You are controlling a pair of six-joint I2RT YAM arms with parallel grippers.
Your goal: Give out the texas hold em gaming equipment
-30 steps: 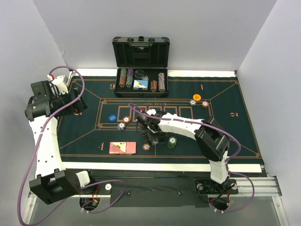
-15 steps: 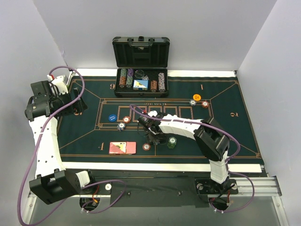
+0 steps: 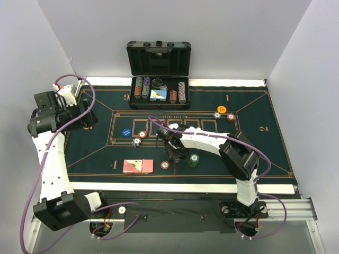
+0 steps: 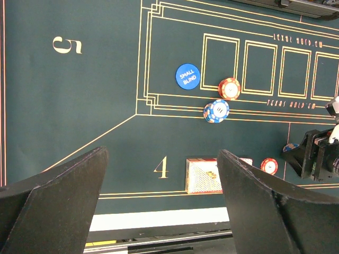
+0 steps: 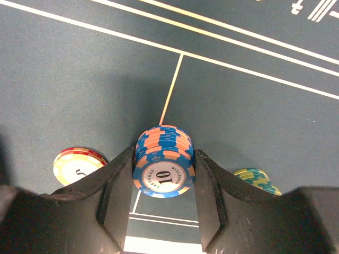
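Observation:
My right gripper is shut on a short stack of blue-and-orange poker chips marked 10, both fingers pressed against its sides. In the top view this gripper is low over the felt's middle, between a red chip and a green chip stack. Whether the held stack is off the felt, I cannot tell. Red-backed cards lie by the number 4. My left gripper hangs open and empty, high over the table's left side, above the cards.
A blue small-blind disc, a red chip and a blue chip stack lie left of centre. An orange disc with two chips sits at the right. The open black case with racked chips stands at the back.
My right gripper's fingers have closed in onto the blue-and-orange chip stack. The left arm has stayed where it was.

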